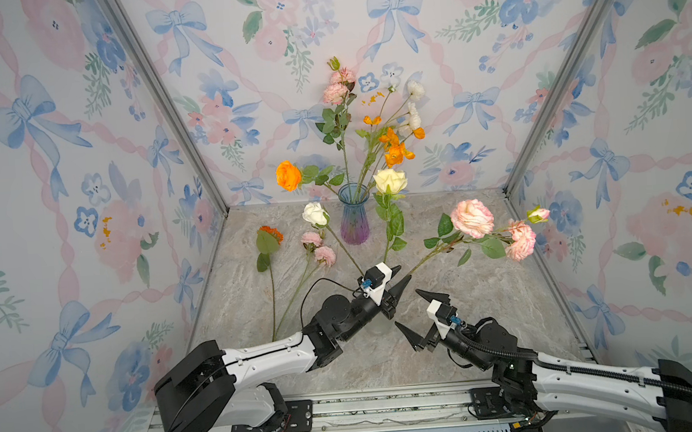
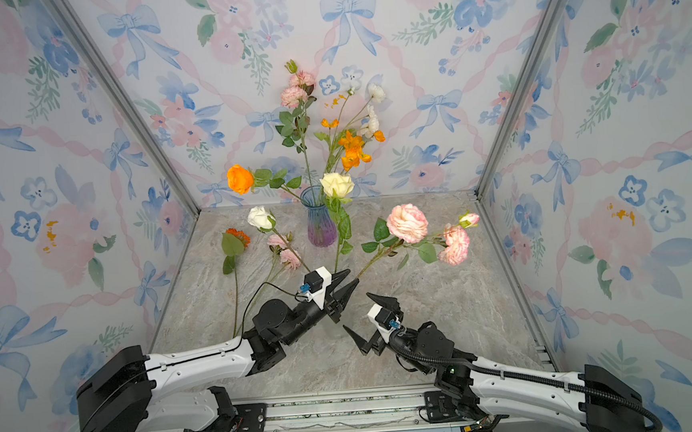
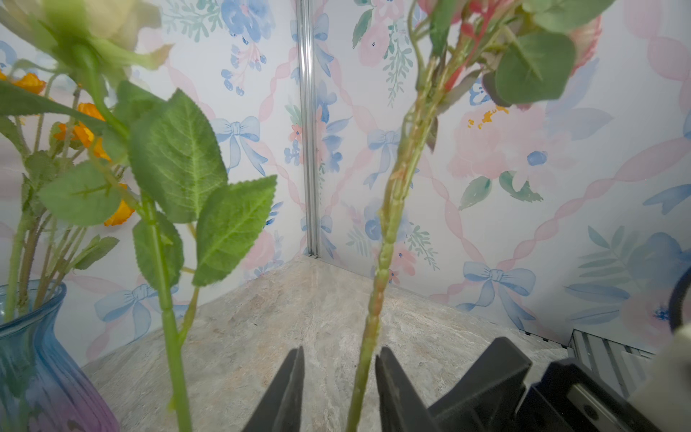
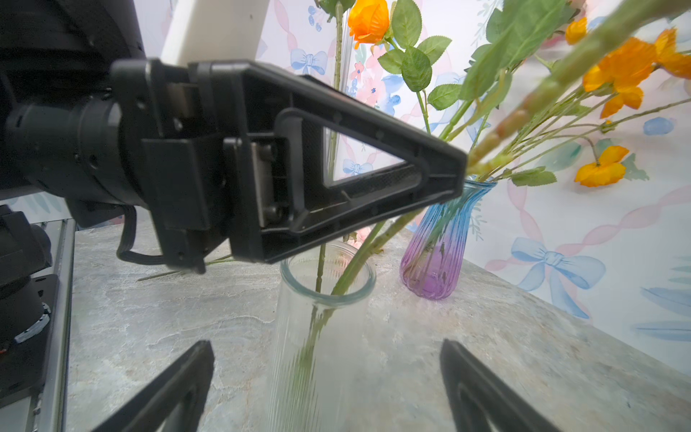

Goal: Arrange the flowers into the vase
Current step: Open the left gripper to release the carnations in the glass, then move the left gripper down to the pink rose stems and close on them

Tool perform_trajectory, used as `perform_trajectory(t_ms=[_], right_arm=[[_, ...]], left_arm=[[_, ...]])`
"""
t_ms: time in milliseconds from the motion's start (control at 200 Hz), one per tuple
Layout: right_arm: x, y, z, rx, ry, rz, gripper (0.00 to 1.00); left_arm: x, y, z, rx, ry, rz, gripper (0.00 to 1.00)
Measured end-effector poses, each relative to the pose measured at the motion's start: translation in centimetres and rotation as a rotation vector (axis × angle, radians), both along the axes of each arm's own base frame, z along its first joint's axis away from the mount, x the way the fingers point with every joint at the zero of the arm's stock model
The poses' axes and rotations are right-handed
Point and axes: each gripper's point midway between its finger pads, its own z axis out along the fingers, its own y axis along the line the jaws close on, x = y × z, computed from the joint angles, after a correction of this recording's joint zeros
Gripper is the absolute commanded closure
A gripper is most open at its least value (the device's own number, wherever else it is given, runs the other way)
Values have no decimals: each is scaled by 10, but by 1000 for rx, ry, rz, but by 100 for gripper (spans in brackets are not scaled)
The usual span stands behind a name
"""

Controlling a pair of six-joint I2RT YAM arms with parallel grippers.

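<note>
We find left gripper (image 1: 404, 272) released, jaws parted about the pink rose (image 1: 471, 218) stem above clear vase (image 4: 325, 325) at middle of the bench (image 1: 479, 315), right gripper (image 1: 406, 308) wide apart, empty, other flowers (image 1: 396, 153) in blue-purple vase (image 1: 354, 220) at back edge.

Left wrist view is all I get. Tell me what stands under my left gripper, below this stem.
Observer: A clear glass vase stands directly under the left gripper, with green stems already in it.
Operator: Report the right gripper.
Observer: The right gripper is open and empty, facing that vase from the front right.
Operator: Say what is not yet arranged.
Observer: An orange sunflower and a pink carnation spray lie flat on the tabletop, left of the clear glass vase.
</note>
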Motion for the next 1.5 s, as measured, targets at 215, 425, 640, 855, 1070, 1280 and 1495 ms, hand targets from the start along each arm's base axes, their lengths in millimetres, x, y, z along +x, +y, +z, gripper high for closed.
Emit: perform_trajectory(t_ms=[215, 425, 640, 855, 1070, 1280, 1495], right_arm=[[0, 1, -2, -7, 4, 6, 3], [-1, 1, -1, -1, 7, 8, 3], [-5, 2, 3, 20, 13, 28, 3], [-15, 13, -6, -11, 29, 73, 3], [-21, 21, -16, -41, 42, 103, 3], [-24, 30, -28, -76, 58, 127, 3], [-25, 35, -25, -73, 56, 139, 3]], left_arm=[[-5, 11, 12, -35, -14, 7, 50], [-8, 46, 32, -78, -16, 93, 47], [35, 149, 35, -142, 122, 474, 57], [85, 272, -51, -99, 458, 887, 58], [93, 288, -190, 208, 926, 948, 63], [105, 289, -227, 406, 1035, 1005, 65], [137, 285, -223, 495, 989, 1032, 65]])
